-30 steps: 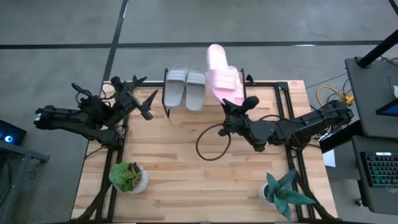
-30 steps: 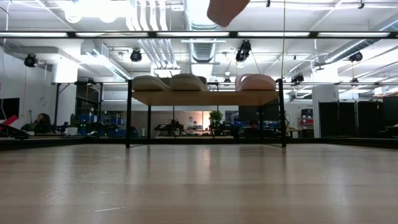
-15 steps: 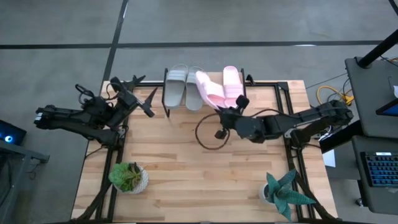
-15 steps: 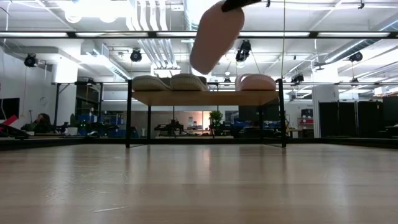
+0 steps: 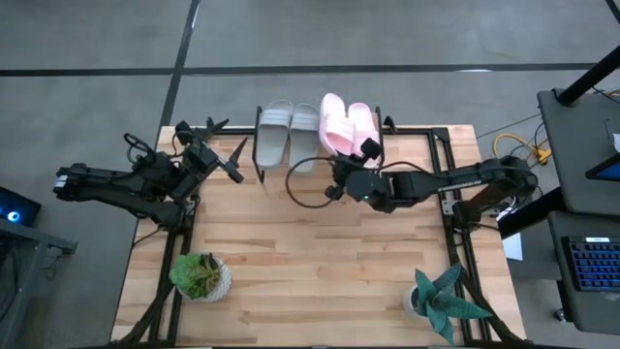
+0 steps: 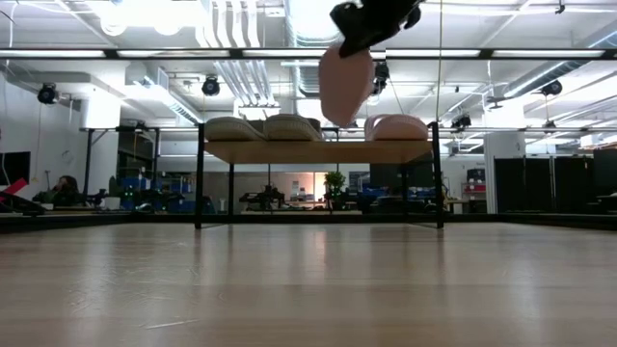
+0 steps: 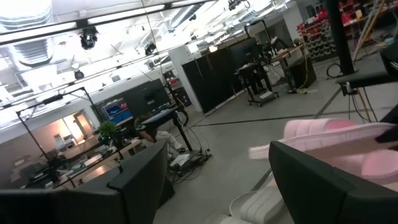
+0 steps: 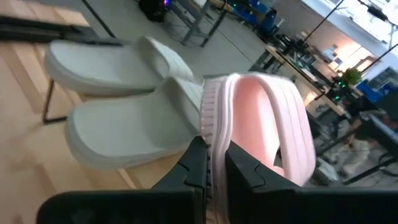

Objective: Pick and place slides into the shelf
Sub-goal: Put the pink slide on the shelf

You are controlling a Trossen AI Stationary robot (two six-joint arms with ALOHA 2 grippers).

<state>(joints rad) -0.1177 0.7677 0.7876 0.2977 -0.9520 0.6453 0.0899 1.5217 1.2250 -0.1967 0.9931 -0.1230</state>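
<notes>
We see the right gripper (image 5: 341, 173) pinching a pink wide-strap slide (image 5: 333, 121) above the low wooden shelf (image 6: 318, 151), beside two grey slides (image 5: 288, 131) and another pink slide (image 5: 364, 126). Left gripper (image 5: 229, 160) spread, idle beside shelf.

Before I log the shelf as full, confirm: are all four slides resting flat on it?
No: the right gripper holds one pink slide tilted in the air above the shelf.

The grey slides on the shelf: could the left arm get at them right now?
Probably yes. The left gripper is open and empty beside the shelf, with nothing between it and the grey slides.
</notes>
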